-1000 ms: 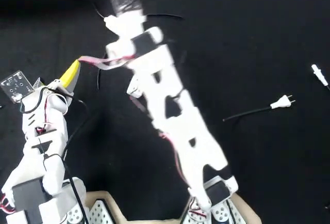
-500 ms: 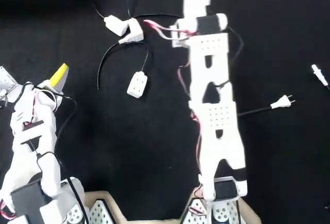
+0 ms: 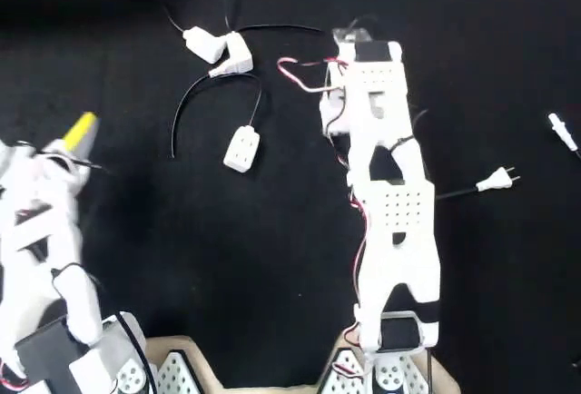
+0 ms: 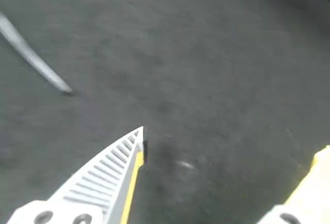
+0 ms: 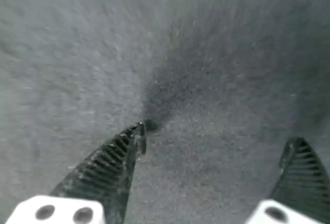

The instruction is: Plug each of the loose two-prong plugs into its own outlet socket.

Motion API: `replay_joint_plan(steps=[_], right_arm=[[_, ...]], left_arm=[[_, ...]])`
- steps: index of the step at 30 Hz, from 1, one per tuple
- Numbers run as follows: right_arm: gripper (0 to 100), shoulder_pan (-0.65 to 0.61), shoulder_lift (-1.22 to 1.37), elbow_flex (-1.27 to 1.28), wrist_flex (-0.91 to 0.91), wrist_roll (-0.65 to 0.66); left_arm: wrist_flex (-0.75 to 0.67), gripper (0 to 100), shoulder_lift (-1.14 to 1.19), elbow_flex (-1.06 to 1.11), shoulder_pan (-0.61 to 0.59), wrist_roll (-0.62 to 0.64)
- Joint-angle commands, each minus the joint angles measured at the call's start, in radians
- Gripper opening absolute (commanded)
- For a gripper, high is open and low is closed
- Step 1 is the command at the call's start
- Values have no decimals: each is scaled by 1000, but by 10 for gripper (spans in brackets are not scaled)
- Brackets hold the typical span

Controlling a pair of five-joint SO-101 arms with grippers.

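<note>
i see my left gripper and right gripper both released, empty over the black cloth, the two-prong plug lying loose.

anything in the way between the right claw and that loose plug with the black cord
Nothing visible does. Just black cloth lies between the right claw and the plug; its cord trails toward that arm.

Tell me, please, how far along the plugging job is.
Done: possibly one, since the far plug looks joined to the far socket. In hand: nothing; the left gripper and right gripper are open over cloth. Left: the corded plug and the edge plug lie loose on the right, and the near socket holds none.
</note>
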Motion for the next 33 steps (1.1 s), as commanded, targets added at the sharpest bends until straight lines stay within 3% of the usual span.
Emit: replay_joint_plan(steps=[1, 4, 7, 11, 20, 25, 33], right_arm=[[400, 9, -50, 110, -60, 3], [400, 9, -50, 179, -127, 2], [400, 9, -73, 193, -140, 2], [400, 32, -104, 159, -120, 3], [400, 262, -283, 65, 44, 60], [399, 434, -252, 116, 52, 94], [380, 500, -64, 131, 57, 97]], left_arm=[[361, 468, -29, -237, -133, 11], [588, 468, -32, -358, -200, 6], [718, 468, -35, -421, -186, -40], [827, 468, -87, -489, -51, -187], [1049, 468, -420, -506, 306, -261], [985, 468, -440, -306, 415, -348], [629, 468, -453, 91, 453, -454]])
